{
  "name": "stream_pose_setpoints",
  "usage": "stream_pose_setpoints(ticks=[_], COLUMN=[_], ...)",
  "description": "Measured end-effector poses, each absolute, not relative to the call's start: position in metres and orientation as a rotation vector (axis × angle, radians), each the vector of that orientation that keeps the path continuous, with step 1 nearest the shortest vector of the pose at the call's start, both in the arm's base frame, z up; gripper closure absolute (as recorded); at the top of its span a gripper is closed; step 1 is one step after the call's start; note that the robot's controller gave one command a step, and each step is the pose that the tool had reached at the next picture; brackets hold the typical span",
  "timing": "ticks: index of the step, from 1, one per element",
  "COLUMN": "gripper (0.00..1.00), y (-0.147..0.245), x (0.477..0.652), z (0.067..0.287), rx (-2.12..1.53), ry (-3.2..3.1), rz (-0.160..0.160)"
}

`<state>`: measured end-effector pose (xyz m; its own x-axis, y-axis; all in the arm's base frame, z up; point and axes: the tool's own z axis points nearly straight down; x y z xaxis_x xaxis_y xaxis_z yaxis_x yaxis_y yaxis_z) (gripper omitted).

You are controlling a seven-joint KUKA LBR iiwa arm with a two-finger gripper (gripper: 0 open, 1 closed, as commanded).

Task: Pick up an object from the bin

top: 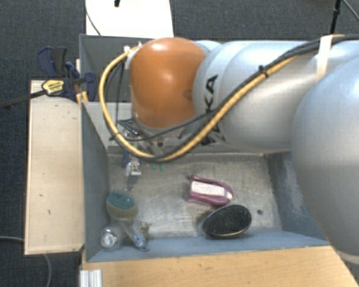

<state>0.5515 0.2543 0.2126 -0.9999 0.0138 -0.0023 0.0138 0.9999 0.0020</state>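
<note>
Low at the bin's (94, 184) left rear, your gripper (132, 167) shows as little more than a sliver of metal under the wrist. You cannot tell whether the claw is apart or together, because the orange cover (164, 82) and a loop of cables (116, 124) hide most of it. It hangs over bare floor. The nearest thing is a clear piece with a teal cap (121, 203), just in front of it toward the near-left corner; you cannot tell whether the two touch.

In that corner, close beside the capped piece, lie two small clear plastic bits (110, 239), their shapes too small to make out. Well apart to the right, mid-floor, rests a purple-and-pink packet (210, 191), its make unclear. A black oval brush (227, 221) lies just in front of the packet, against the near wall.

The arm (275, 100) enters from the right, a thick silver-grey limb that crosses the bin's rear and right side and covers that part of the floor. Its far end is cut off at the edge. Its wrist turns downward at the orange cover, pointing the tool into the bin, and a yellow cable runs along its flank.
</note>
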Motion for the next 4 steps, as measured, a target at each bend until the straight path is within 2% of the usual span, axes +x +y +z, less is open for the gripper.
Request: stream_pose_setpoints(ticks=[1, 2, 3, 4], gripper=[0.00, 1.00, 1.00, 0.00], y=[0.245, 0.243, 0.240, 0.240], x=[0.550, 0.544, 0.555, 0.553], z=[0.114, 0.106, 0.221, 0.216], rx=[-0.059, -0.051, -0.031, -0.030], ry=[3.114, 3.138, 3.131, 3.140], rz=[0.013, 0.000, 0.007, 0.003])
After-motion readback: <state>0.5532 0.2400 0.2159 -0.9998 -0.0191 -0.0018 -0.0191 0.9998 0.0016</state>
